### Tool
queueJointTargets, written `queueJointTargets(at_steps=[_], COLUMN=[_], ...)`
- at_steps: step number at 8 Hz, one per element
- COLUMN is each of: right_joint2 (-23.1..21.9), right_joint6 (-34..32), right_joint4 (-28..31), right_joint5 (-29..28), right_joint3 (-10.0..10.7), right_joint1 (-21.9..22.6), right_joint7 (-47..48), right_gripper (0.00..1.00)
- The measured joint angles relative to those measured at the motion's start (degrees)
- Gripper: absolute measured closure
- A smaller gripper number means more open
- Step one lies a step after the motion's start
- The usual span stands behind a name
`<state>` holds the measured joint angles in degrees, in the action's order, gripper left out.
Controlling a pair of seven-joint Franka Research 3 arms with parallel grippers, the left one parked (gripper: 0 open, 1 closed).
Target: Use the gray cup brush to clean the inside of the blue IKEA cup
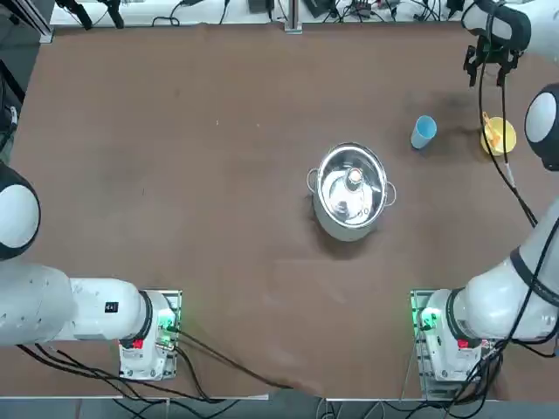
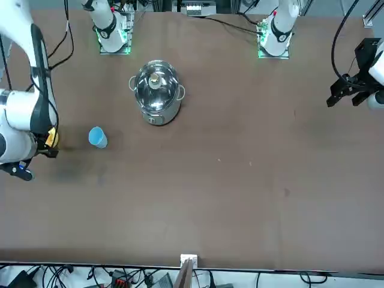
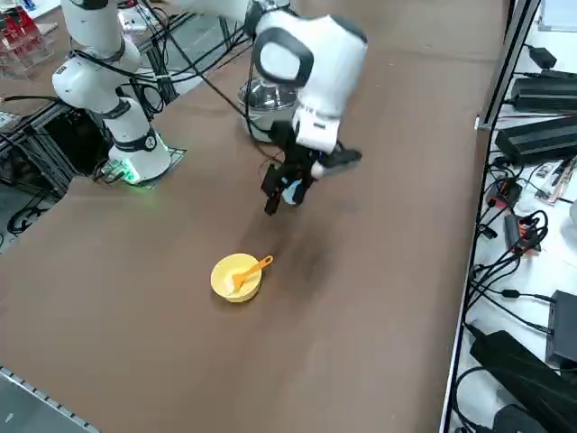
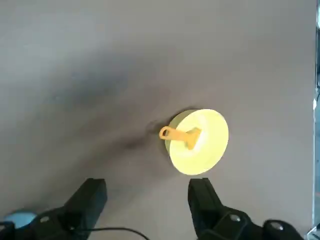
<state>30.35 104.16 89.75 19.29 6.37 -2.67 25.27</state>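
Right gripper hangs in the air above the table, fingers spread wide and holding nothing, near the yellow bowl at the table's far right. The gray cup brush lies in that bowl, its orange handle sticking out over the rim. The blue IKEA cup stands upright on the bare tabletop, between the bowl and the steel pot at the table's middle, apart from both.
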Motion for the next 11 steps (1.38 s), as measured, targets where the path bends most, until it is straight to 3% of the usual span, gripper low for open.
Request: queueJointTargets(at_steps=[5, 8, 11], right_joint2=[9.29, 12.85, 13.06], right_joint6=[1.83, 2.18, 2.18], right_joint4=[-0.16, -0.45, -0.72], right_joint5=[12.22, 14.18, 15.03], right_joint3=[0.15, 0.15, 0.26], right_joint1=[-0.2, -0.19, -0.23], right_joint7=[19.18, 24.69, 26.2], right_gripper=[0.14, 0.22, 0.28])
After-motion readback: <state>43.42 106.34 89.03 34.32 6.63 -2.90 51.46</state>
